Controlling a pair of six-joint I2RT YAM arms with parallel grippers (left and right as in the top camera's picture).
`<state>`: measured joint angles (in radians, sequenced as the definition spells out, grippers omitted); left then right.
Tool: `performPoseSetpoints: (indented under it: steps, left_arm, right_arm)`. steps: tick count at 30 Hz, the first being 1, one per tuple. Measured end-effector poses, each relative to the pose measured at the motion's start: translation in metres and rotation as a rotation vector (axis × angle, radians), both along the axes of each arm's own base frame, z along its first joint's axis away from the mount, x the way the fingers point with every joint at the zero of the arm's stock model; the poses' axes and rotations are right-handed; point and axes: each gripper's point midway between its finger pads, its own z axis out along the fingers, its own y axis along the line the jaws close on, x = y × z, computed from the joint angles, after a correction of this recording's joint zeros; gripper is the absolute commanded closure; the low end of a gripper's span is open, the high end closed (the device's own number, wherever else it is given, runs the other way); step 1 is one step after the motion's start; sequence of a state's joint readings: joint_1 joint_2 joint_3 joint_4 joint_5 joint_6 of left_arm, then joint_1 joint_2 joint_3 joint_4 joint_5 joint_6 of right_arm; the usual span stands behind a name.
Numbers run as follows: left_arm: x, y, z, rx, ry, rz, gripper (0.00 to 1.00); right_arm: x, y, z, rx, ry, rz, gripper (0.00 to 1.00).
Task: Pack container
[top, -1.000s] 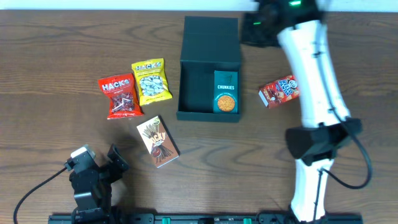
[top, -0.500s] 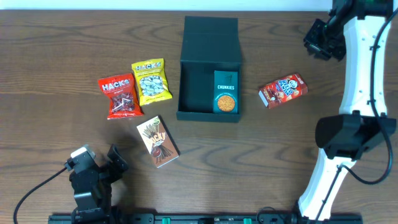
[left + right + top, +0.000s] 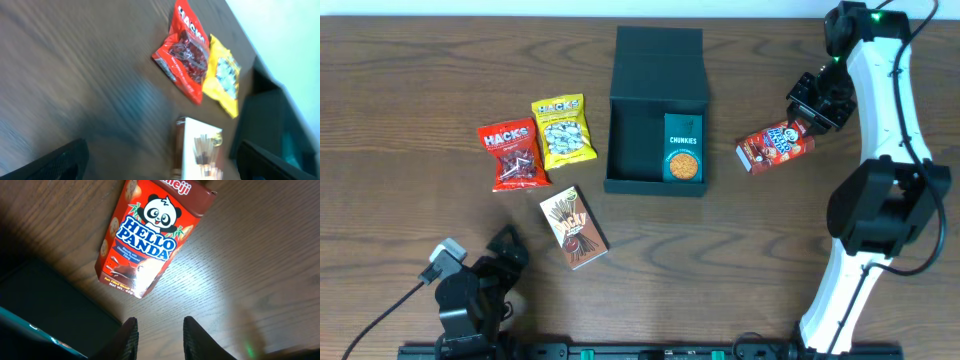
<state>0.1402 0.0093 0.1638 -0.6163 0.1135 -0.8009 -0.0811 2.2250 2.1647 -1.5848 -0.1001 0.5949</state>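
The right arm (image 3: 885,110) reaches up from its base at the near edge, bends at the far end and angles its wrist back down. The right claw (image 3: 807,105) points downward, its fingers (image 3: 129,339) a little apart and holding nothing. The left arm (image 3: 468,300) sits folded low, the left claw (image 3: 508,252) spread wide and empty.

You've got red Hacks bag (image 3: 510,155) touching yellow Hacks bag (image 3: 563,130), stick-biscuit box (image 3: 574,227) near them, Hello Panda box (image 3: 776,146) well apart, on surface (image 3: 400,100).
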Motion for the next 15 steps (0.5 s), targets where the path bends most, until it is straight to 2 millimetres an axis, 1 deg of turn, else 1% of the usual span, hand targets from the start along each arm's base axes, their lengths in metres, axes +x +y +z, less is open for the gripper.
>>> performPoseSetpoints:
  steps: [2, 7, 9, 12, 13, 15]
  left_arm:
    - [0.001, -0.001, 0.001, -0.081, -0.011, 0.041, 0.05]
    - [0.004, -0.004, 0.006, -0.195, -0.041, 0.086, 0.05]
    - [0.009, -0.008, 0.015, -0.214, -0.082, 0.066, 0.04]
    - [0.019, -0.015, 0.035, -0.224, -0.167, 0.011, 0.04]
    - [0.020, -0.017, 0.039, -0.227, -0.179, -0.003, 0.04]
    - [0.021, -0.020, 0.036, -0.235, -0.162, -0.021, 0.04]
  right_arm:
    - [0.000, 0.000, 0.000, 0.001, -0.001, 0.000, 0.67]
    - [0.005, 0.000, 0.000, 0.003, -0.019, 0.007, 0.62]
    - [0.007, 0.000, 0.000, 0.003, -0.032, 0.015, 0.60]
    - [0.015, 0.000, -0.001, 0.001, -0.064, 0.033, 0.58]
    - [0.017, -0.001, -0.001, 0.001, -0.072, 0.036, 0.57]
    - [0.021, -0.001, -0.001, -0.001, -0.091, 0.041, 0.56]
